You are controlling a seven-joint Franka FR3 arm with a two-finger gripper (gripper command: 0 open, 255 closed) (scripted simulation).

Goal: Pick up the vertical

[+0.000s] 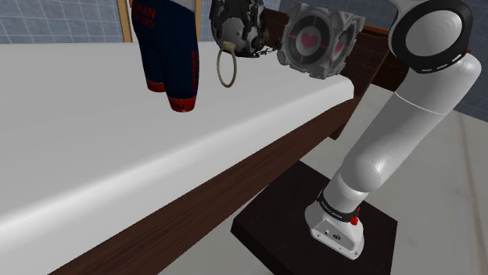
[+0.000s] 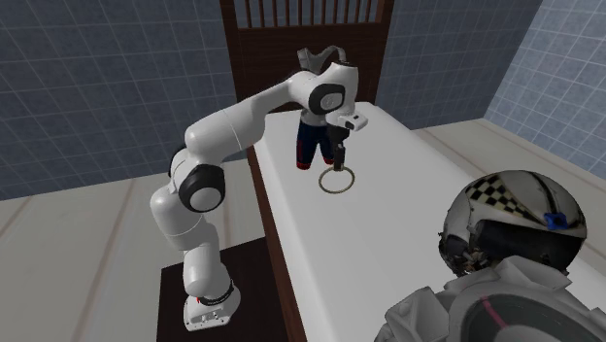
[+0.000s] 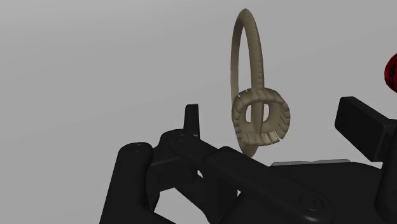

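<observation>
Up high at the shoulder view's centre, the tan rope ring [image 1: 227, 85] stands upright over the white bed [image 1: 117, 133], navy shorts [image 1: 168, 55] to its left, a helmet [image 1: 238, 27] and a heart-marked cube [image 1: 317, 39] to its right; the white arm [image 1: 407, 125] rises from the dark stand [image 1: 313, 226] at lower right. In the second exterior view, the black gripper [image 2: 340, 151] hangs mid-frame directly above the ring [image 2: 323, 181], shorts [image 2: 313, 141] just behind; the helmet [image 2: 515, 233] looms lower right. In the wrist view, the fingers [image 3: 191, 121] of the gripper [image 3: 273, 114] stand apart either side of the ring's small loop [image 3: 281, 118], neither visibly touching it.
</observation>
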